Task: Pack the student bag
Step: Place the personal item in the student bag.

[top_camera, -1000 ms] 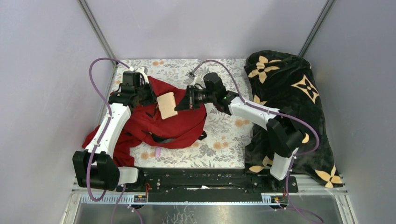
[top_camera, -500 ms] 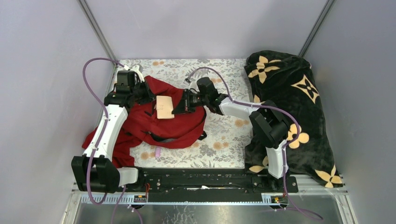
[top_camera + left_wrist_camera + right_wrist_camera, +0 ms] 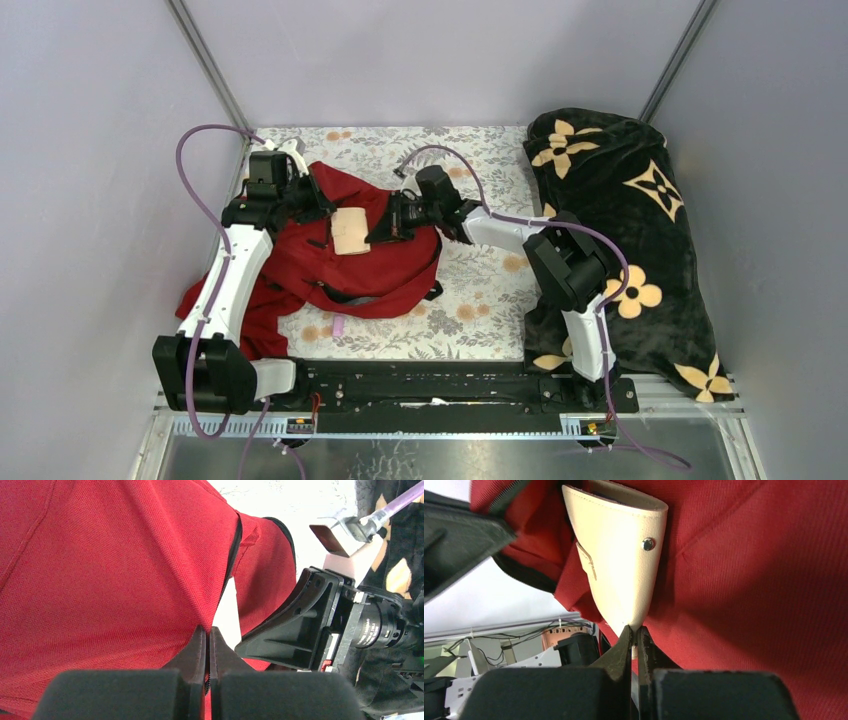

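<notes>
Right tool (image 3: 634, 630) pinches smooth cream snap-button wallet (image 3: 616, 565) over woven red student bag (image 3: 749, 580).

**Top external view:** Illumination is even and diffuse, from overhead. Shadows beneath the arms are soft and short. The picture is sharp across the frame. The black blanket (image 3: 620, 200) loses fold detail in its darkest areas.

**Left wrist view:** The student bag (image 3: 100, 580) weave is in focus. The left gripper (image 3: 206, 629) blurs towards the bottom edge. The floral tablecloth (image 3: 300, 495) is overexposed almost to white.

**Right wrist view:** The cream pouch (image 3: 616, 555) is sharp, with a glint on its snap stud (image 3: 648, 543). The right gripper (image 3: 633, 628) blurs towards the bottom edge. The background at left is blown out.
</notes>
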